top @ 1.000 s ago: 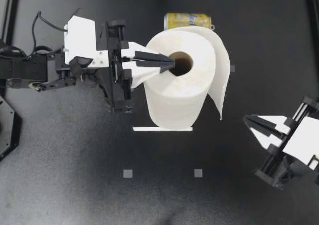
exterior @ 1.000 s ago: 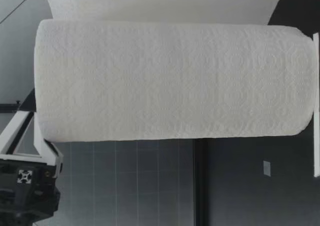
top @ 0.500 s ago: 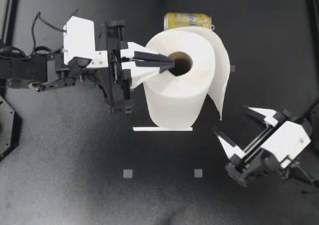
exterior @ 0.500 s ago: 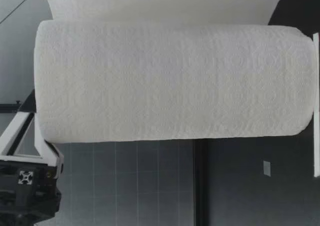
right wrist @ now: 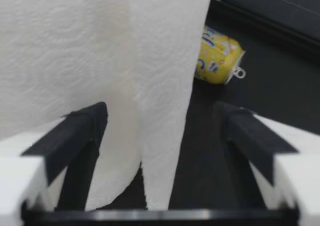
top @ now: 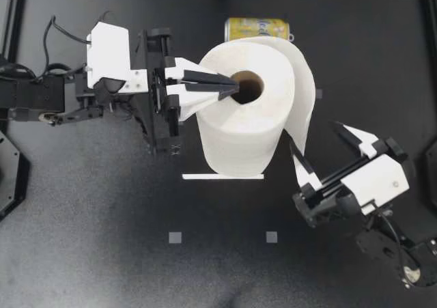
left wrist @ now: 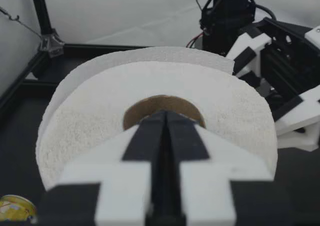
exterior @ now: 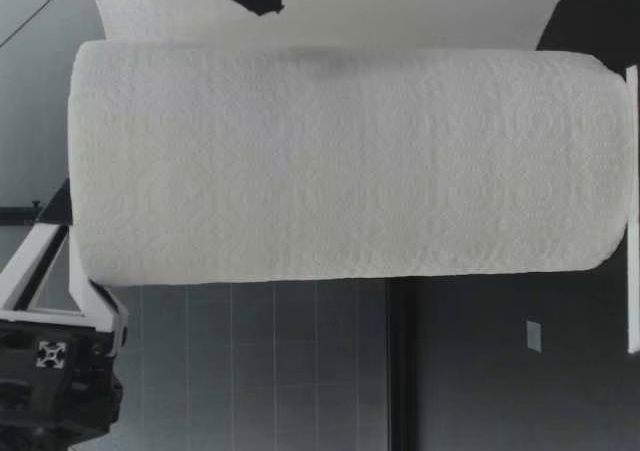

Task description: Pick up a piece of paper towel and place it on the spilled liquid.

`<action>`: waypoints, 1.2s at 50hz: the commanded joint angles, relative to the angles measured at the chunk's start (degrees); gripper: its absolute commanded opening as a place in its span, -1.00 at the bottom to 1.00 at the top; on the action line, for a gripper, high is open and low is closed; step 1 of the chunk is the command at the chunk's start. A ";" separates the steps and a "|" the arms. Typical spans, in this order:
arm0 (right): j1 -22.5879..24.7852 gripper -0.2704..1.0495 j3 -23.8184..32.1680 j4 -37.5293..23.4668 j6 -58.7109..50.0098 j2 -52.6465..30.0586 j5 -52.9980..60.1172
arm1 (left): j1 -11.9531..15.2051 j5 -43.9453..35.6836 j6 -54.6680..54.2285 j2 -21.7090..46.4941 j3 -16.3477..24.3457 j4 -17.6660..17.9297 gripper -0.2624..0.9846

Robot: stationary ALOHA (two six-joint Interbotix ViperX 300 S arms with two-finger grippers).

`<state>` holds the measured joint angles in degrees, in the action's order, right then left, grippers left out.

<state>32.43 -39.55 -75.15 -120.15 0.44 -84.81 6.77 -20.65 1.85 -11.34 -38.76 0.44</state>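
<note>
Right gripper (top: pixel 316 136), fingers apart, has moved in around the hanging sheet (top: pixel 305 103).

White paper towel roll (top: pixel 240 138) stands upright, loose sheet (top: pixel 305 103) hanging.

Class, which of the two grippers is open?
My right gripper, fingers spread either side of the hanging white paper towel sheet; my left gripper is shut, its tips at the roll's cardboard core.
</note>
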 commanded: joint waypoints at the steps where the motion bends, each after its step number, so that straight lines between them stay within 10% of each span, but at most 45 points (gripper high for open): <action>1: -1.41 0.63 1.05 -0.35 -0.18 0.26 -0.53 | 0.18 0.00 -0.09 -0.35 0.35 0.00 -0.38; 30: -8.79 0.58 0.44 -2.99 -0.09 -0.97 2.02 | 0.18 0.00 -0.35 -0.26 -0.79 0.18 -0.38; 51: -8.61 -0.61 -1.05 -1.49 0.26 -0.09 5.80 | 0.18 0.00 -0.44 -0.26 -1.49 0.79 -0.38; 60: -6.59 -0.74 -1.76 -1.05 0.53 0.26 7.03 | 0.18 0.00 -0.44 -0.26 -2.02 1.32 -0.38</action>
<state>24.52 -41.66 -76.29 -119.71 -1.05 -77.87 6.77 -21.01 1.49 -11.95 -40.25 1.49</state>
